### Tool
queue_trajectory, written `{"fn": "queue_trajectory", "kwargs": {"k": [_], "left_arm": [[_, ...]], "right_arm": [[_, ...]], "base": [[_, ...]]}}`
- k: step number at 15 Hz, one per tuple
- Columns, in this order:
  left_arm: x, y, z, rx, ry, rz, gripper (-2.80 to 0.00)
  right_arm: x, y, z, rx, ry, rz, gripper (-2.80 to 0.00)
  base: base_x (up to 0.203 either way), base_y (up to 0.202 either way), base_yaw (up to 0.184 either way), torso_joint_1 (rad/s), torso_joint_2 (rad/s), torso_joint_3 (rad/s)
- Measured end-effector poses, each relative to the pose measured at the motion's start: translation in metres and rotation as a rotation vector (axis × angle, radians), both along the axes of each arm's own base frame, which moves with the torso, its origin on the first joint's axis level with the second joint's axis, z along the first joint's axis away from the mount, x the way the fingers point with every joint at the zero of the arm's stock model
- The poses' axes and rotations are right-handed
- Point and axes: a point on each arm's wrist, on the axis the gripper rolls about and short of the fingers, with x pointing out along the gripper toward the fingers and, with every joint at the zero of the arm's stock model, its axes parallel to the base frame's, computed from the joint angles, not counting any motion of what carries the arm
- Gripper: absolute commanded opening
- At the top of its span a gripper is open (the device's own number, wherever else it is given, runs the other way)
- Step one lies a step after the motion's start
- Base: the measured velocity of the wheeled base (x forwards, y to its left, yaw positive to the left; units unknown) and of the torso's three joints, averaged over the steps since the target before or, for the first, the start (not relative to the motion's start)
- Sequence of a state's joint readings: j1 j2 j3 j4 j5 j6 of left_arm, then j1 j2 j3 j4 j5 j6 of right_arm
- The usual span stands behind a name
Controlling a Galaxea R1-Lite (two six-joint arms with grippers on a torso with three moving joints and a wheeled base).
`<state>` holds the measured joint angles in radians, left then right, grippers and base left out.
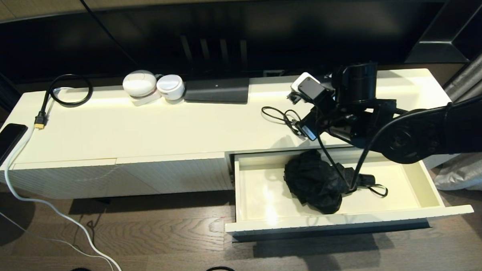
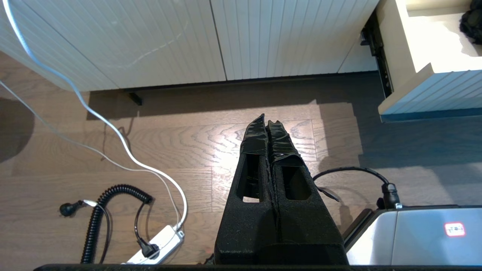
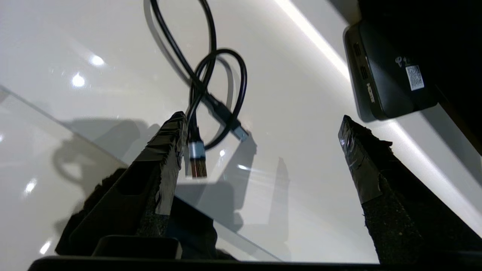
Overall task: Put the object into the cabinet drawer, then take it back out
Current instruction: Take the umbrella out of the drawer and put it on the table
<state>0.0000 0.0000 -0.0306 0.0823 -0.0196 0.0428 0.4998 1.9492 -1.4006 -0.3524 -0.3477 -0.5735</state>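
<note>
A crumpled black object [image 1: 315,183], soft like a folded umbrella or bag with a thin strap loop, lies inside the open drawer [image 1: 411,181]. It sits at the middle of the drawer floor, reaching from near the back wall toward the front wall, its strap trailing toward the drawer's right side. The drawer is pulled out from the right end of a long, low cream cabinet [image 1: 144,131]; its inside is smooth and glossy.

The right pincer [image 3: 263,128] is released, its two black fingers [image 3: 357,158] spread wide and grasping nothing. It hovers above the cabinet top, just behind the drawer's back edge, apart from the object. Below it on the cabinet top lies a looped black cable [image 1: 282,118] with plugs at its ends.

The left pincer [image 2: 268,124] is clenched, fingers pressed together and empty, hanging parked over the wooden floor [image 2: 188,150] in front of the cabinet's ribbed front, left of the drawer.

Along the cabinet's back edge are two white rounded devices [image 1: 153,84] and a flat dark box [image 1: 217,90]. At the left end are a black cable loop [image 1: 69,91] with a yellow plug and a dark phone [image 1: 3,146] at the front left corner. A white cord [image 1: 47,204] runs down to the floor.
</note>
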Motion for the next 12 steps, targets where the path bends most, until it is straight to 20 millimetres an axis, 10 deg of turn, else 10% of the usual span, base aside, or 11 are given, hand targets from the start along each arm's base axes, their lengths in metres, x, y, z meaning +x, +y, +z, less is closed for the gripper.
{"fn": "queue_trajectory", "kwargs": {"k": [12], "left_arm": [[0.000,0.000,0.000,0.000,0.000,-0.001,-2.80]], "right_arm": [[-0.127,-0.071,-0.013,-0.400,0.469,0.310,0.00]], "base": [[0.000,0.000,0.000,0.000,0.00,0.000]]}}
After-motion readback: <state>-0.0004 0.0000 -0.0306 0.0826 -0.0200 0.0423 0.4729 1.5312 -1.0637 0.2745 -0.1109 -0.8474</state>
